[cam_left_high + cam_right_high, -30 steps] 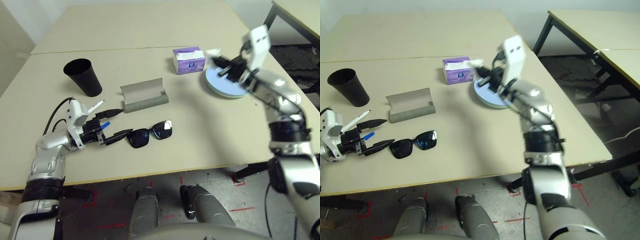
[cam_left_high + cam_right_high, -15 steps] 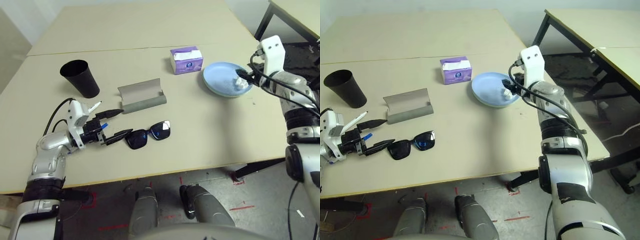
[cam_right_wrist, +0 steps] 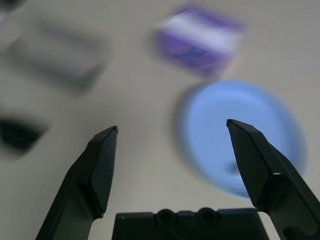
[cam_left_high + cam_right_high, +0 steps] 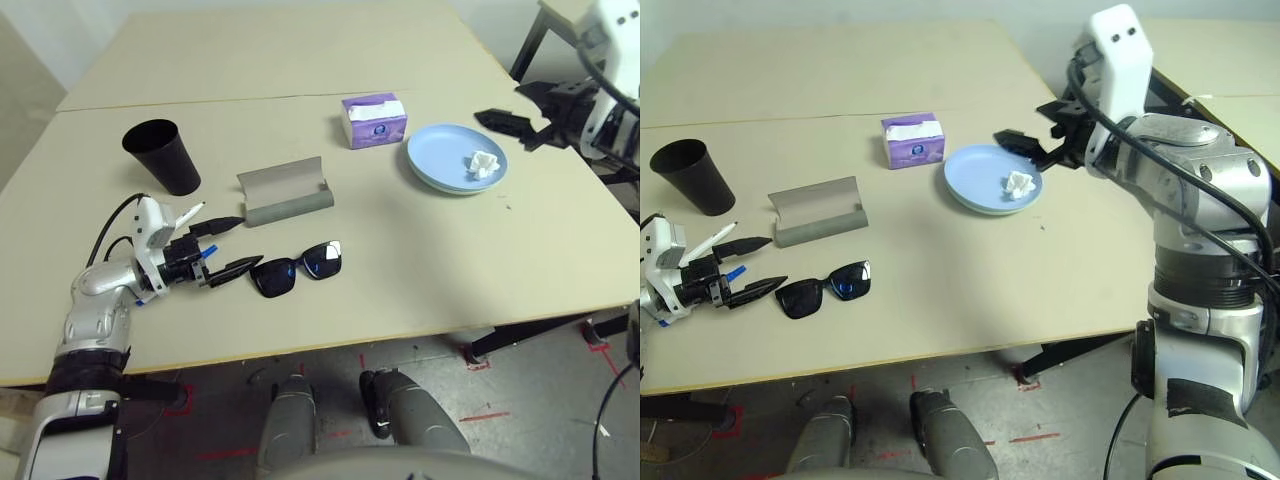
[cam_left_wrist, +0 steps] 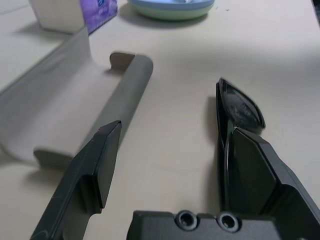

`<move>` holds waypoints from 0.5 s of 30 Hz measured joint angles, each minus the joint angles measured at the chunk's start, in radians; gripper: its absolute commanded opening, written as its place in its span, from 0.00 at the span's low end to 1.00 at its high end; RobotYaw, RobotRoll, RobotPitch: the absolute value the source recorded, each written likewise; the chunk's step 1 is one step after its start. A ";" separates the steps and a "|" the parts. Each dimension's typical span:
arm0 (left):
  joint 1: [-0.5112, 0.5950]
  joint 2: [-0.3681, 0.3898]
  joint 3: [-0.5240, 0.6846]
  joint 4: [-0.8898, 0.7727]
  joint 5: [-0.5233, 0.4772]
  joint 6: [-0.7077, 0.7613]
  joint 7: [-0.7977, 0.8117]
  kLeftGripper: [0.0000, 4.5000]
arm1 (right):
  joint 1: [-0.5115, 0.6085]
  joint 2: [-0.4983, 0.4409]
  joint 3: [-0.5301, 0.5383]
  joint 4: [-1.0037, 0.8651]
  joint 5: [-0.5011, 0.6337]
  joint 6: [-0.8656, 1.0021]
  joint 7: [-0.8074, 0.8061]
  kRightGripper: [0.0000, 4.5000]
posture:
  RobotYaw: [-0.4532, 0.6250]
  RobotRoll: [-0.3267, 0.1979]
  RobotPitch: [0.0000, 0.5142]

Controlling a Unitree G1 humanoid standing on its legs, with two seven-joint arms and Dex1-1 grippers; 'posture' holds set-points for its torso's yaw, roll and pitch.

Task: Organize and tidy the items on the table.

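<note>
Left gripper, jaws wide and empty, is nearer the black sunglasses, which lie touching its lower finger at 3 o'clock, long axis 9-to-3, on the table; right gripper spread, empty, above the plates.

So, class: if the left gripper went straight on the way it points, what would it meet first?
Probably the black sunglasses: the open left gripper points toward their near temple arm, with the grey glasses case just off-line.

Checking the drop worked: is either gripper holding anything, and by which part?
Nothing held. Right gripper is open above the table; the tissue lies on the blue plate. Left gripper is open, empty.
</note>
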 measured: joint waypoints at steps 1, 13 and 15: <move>-0.008 0.000 0.000 0.005 0.001 -0.001 -0.003 1.00 | -0.029 -0.001 0.072 -0.043 0.007 0.003 0.021 0.98 | 0.30 0.62 0.32; 0.039 0.075 0.015 0.004 -0.009 0.000 -0.063 1.00 | -0.237 0.255 0.477 0.112 -0.046 -0.127 0.154 0.98 | 0.34 0.62 0.33; 0.078 0.100 0.028 -0.025 -0.023 0.010 -0.087 1.00 | -0.264 0.325 0.499 0.182 -0.072 -0.157 0.148 0.98 | 0.35 0.62 0.33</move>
